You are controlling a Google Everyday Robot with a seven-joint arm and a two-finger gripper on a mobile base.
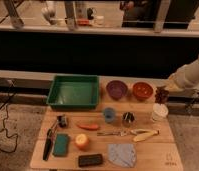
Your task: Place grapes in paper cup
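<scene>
**Dark grapes held over the white cup**

Dark reddish grapes hang from the tool at the right edge of the bench, the tool clamped on the bunch. The arm reaches in from the right. The grapes are above the cup, apart from it, just beside the orange bowl. The cup stands upright near the bench's right edge.

A purple bowl sits left of the orange one, and a green tray fills the back left. Mid-bench stand a blue cup and a dark cup, with a carrot to their left. A banana lies below the white cup. Near the front lie a sponge, an orange and a grey cloth.
</scene>
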